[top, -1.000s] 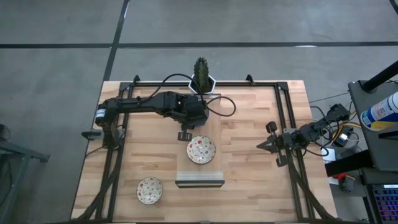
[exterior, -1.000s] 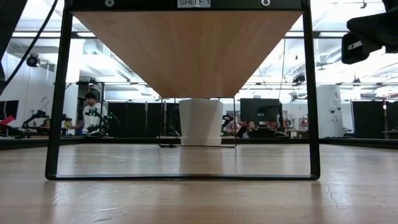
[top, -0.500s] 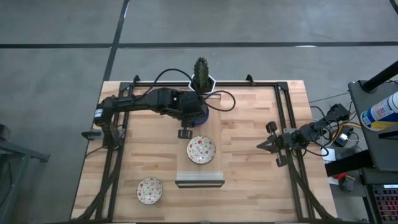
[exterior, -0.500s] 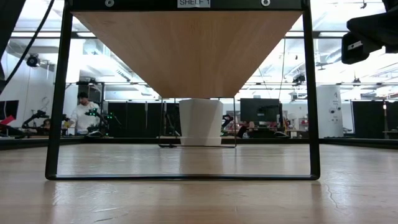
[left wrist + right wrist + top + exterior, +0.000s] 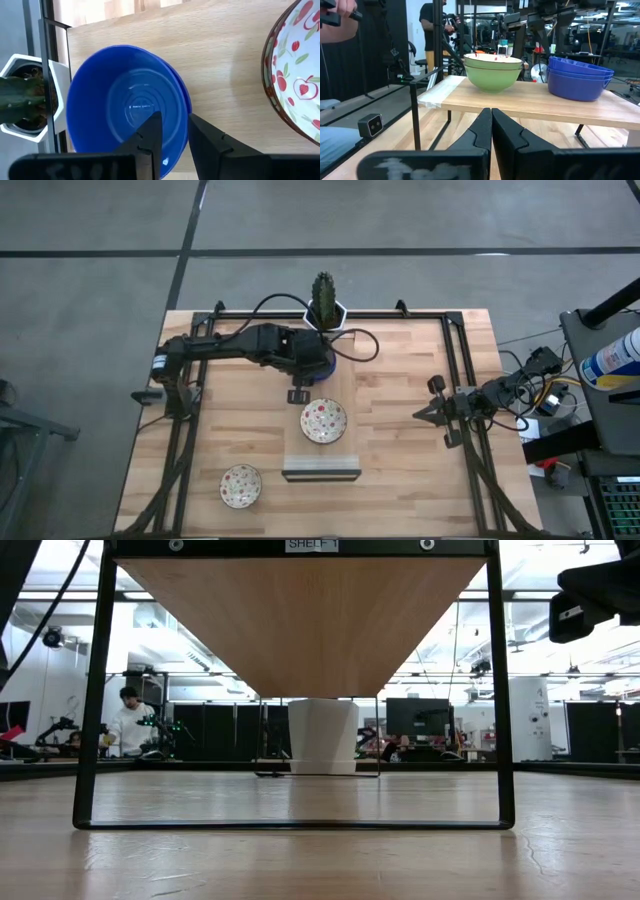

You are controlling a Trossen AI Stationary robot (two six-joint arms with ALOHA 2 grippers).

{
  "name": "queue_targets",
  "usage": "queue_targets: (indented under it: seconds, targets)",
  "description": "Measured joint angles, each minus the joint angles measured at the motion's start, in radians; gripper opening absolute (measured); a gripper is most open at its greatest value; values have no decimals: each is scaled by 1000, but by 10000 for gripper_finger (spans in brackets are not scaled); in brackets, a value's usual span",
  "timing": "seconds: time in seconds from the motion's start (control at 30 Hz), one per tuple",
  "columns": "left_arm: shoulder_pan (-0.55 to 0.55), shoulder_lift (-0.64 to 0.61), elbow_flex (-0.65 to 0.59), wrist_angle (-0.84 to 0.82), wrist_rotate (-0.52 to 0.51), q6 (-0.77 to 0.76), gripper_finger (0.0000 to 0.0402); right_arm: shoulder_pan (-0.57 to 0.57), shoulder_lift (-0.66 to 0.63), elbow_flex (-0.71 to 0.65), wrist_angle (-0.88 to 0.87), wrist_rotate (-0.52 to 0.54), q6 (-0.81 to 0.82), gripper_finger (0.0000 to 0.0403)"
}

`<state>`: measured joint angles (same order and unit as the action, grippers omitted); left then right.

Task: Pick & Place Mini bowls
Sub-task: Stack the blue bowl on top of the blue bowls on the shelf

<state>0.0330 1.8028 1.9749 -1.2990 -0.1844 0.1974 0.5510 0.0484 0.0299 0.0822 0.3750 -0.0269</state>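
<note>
A stack of cobalt blue mini bowls [image 5: 125, 105] stands on the wooden shelf top [image 5: 340, 385]; the right wrist view shows three of them [image 5: 580, 77]. My left gripper [image 5: 175, 135] hangs over the stack [image 5: 327, 364], shut on the top bowl. Cream speckled bowls [image 5: 323, 420] also rest on the shelf, where they look like two nested [image 5: 492, 72]. One more cream bowl [image 5: 241, 485] sits on the table near the near-left corner. My right gripper [image 5: 420, 415] waits shut near the table's right edge. My left gripper holds the top blue bowl by its rim [image 5: 183, 116], coming from above and pointing down. One finger [image 5: 150, 135] is inside the bowl, the other [image 5: 205, 142] outside. The bowl is tilted, one side raised off the blue bowls beneath it.
A white hexagonal cactus pot [image 5: 325, 308] stands at the far edge, close beside the blue stack [image 5: 25, 100]. A black metal frame [image 5: 455, 380] runs around the table. The shelf's underside [image 5: 300, 620] spans the low view. People are in the room behind.
My left arm has drawn slightly toward the table's left and far edge. The blue bowl's edge, hidden under the wrist a second ago, now shows beside it in the high view. The right arm has kept still.
</note>
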Motion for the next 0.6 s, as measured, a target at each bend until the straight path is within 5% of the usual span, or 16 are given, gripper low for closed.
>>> queue_targets:
  seconds: [0.6]
  targets:
    - [5, 6, -50, 36, -53, 4, 87, 0, 0, 0, 0, 0, 0, 8]
